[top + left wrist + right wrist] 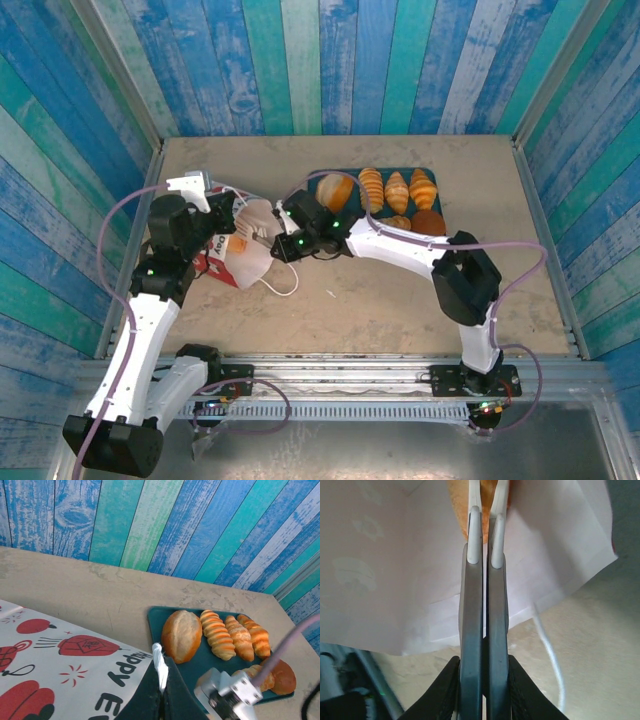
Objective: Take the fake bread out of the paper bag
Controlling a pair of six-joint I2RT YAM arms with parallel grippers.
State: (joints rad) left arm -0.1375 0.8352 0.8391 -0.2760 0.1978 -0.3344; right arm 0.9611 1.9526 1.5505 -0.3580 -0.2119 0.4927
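Paper bag, on its side at left of tabletop, white edge clamped in shut fingers of left gripper; six pieces of fake bread on teal tray. Right gripper inside bag mouth, fingers narrow, nearly together at an orange piece, grip impossible to confirm. Step judged: extracting bread left inside; next calls for firm pinch, straight withdrawal toward tray.

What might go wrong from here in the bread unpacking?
The right gripper reaches inside the white paper bag with red print, jaws almost together near a golden-orange toy pastry; it may slip off or pinch paper. The left gripper pinches only a thin strip of bag, which may tear or slip out.
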